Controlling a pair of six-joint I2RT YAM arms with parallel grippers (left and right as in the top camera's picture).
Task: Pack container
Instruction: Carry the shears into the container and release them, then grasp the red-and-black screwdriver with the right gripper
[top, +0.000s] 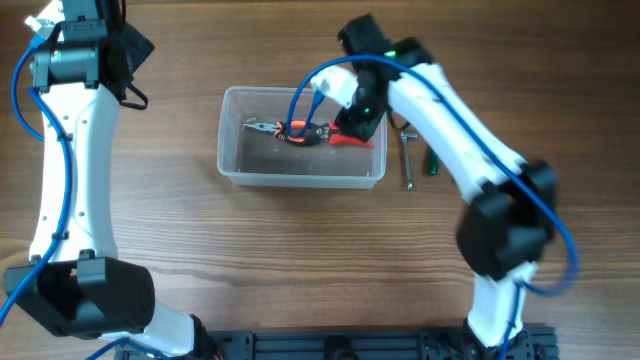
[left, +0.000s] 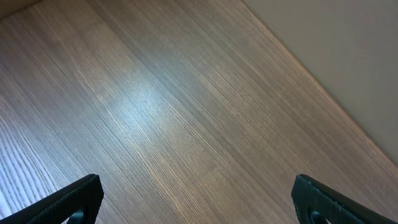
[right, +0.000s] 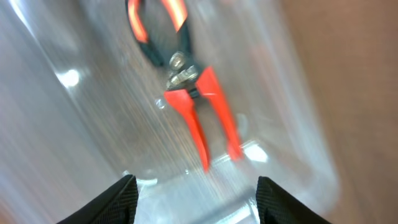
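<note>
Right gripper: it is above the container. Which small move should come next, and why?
Probably move the right gripper to the right, towards the tools outside the container: it is open and empty, the red snips lie inside, and a wrench waits outside.

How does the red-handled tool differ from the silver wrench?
The red-handled tool lies inside the container, below the right gripper; the silver wrench lies on the table outside it. The tool has red handles; the wrench is bare metal. Neither is held.
</note>
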